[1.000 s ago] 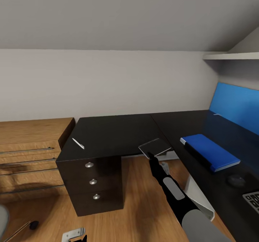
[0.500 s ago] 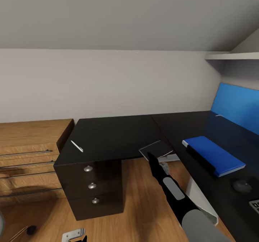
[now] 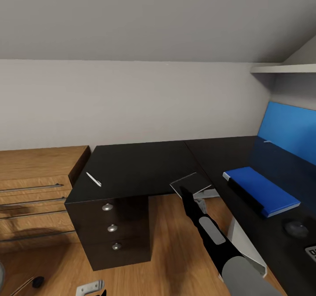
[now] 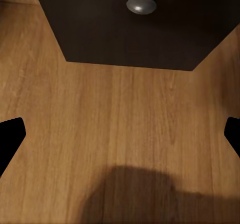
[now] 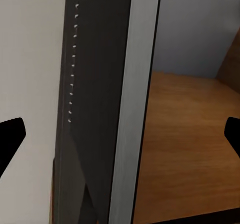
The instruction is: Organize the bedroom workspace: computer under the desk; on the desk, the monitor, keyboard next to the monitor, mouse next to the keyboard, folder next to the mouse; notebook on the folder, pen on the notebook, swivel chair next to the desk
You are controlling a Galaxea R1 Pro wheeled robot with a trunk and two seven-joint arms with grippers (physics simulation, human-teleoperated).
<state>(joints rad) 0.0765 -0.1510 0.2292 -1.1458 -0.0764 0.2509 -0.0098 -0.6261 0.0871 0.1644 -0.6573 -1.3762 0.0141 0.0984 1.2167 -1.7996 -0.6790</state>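
Note:
The black L-shaped desk [image 3: 140, 162] fills the middle and right of the head view. A white pen [image 3: 93, 179] lies near its left edge. The grey notebook [image 3: 191, 182] sits at the inner corner, partly over the edge. My right gripper [image 3: 184, 193] is just below and touching close to it. In the right wrist view the fingers stand wide open, with the notebook's [image 5: 95, 109] dark cover and pale edge between them. The blue folder [image 3: 261, 190] lies on the right wing. The black mouse [image 3: 296, 229] and a keyboard corner [image 3: 311, 252] are nearer. My left gripper [image 3: 94, 290] hangs open low over the floor.
A light wooden dresser [image 3: 39, 186] stands left of the desk's drawer unit [image 3: 112, 228]; one silver knob [image 4: 141, 5] faces the left wrist camera. A blue wall panel [image 3: 289, 129] and a white shelf [image 3: 281, 68] are at the right. A chair caster [image 3: 37, 281] shows at the lower left.
The whole picture has shifted slightly, sliding the folder, mouse and keyboard toward the right edge. My right gripper stays at the notebook's edge.

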